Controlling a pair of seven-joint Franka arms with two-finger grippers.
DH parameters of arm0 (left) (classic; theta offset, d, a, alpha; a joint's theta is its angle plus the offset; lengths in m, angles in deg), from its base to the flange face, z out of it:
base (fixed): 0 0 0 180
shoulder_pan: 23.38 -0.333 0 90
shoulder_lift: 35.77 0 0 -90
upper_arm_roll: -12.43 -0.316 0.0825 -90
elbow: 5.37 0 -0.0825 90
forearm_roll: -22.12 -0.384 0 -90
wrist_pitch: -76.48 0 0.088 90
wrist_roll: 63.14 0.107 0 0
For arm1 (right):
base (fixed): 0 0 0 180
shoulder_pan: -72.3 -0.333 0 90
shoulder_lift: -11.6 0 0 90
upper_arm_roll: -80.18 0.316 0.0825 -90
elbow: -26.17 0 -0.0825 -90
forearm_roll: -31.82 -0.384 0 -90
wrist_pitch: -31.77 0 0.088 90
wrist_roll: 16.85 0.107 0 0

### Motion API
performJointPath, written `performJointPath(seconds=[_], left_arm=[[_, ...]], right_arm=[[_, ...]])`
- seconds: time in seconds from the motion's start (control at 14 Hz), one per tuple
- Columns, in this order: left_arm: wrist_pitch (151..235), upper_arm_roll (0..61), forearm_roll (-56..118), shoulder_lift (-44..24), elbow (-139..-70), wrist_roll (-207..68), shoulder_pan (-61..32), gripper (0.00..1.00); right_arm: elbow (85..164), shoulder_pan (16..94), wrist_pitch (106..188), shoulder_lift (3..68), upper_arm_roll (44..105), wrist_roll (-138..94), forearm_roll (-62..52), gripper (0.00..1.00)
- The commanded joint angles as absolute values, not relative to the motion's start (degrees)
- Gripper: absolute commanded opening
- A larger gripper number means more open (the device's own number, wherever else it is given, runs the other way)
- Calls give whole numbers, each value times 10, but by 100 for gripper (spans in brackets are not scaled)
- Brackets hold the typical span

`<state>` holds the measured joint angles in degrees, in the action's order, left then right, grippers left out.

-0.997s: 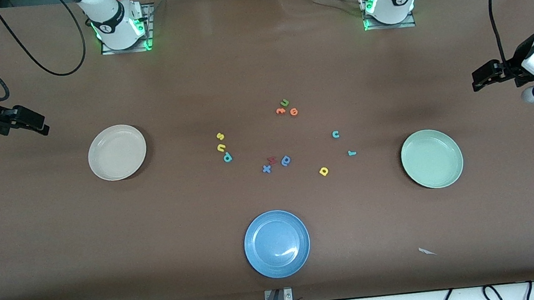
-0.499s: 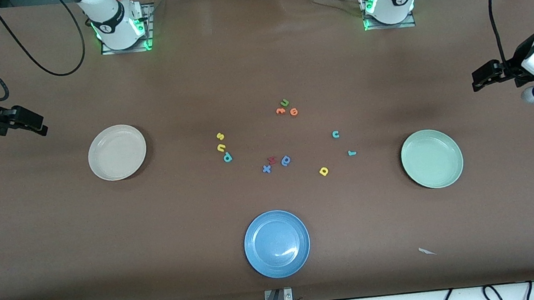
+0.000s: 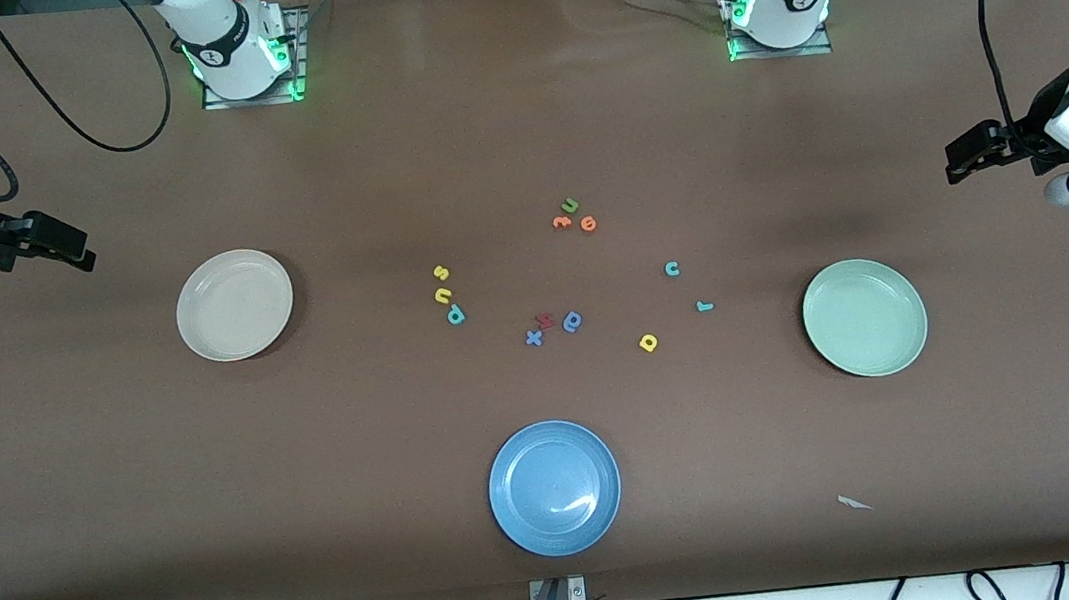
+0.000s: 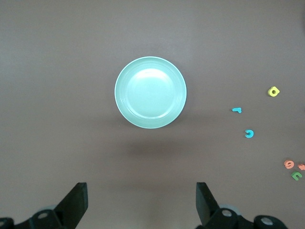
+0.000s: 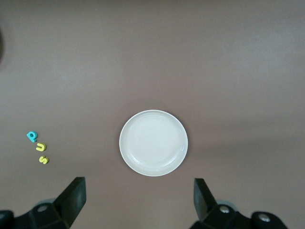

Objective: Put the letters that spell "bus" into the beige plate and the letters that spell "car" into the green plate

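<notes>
Still nothing moved: left claw (image 3: 963,158) and right claw (image 3: 76,250) hung spread, empty, over surface (image 3: 377,157) ends. Risk: tiny yellow "u" (image 3: 442,295) touched teal "b" (image 3: 456,315), pinch could drag both.

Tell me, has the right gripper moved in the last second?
No: the right gripper stayed still near the table's end, away from the beige plate. It remains open and empty.

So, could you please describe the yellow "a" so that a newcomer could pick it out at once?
Start at the green plate, toward the left arm's end of the table. Beside it, toward the middle, lie three small letters. The yellow "a" is the one nearest the front camera; the "c" and "r" are teal.
</notes>
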<state>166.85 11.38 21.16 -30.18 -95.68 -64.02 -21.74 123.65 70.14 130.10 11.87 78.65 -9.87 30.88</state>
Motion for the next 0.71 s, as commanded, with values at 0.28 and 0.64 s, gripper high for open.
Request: performJointPath(seconds=[0.28, 0.64], left_arm=[[1673, 117, 193, -300, -948, -630, -221, 100], [1674, 117, 193, -300, -948, -630, -221, 100]], right_arm=[[1227, 699, 1299, 121, 786, -104, 318, 100], [1228, 699, 1298, 121, 787, -104, 317, 100]])
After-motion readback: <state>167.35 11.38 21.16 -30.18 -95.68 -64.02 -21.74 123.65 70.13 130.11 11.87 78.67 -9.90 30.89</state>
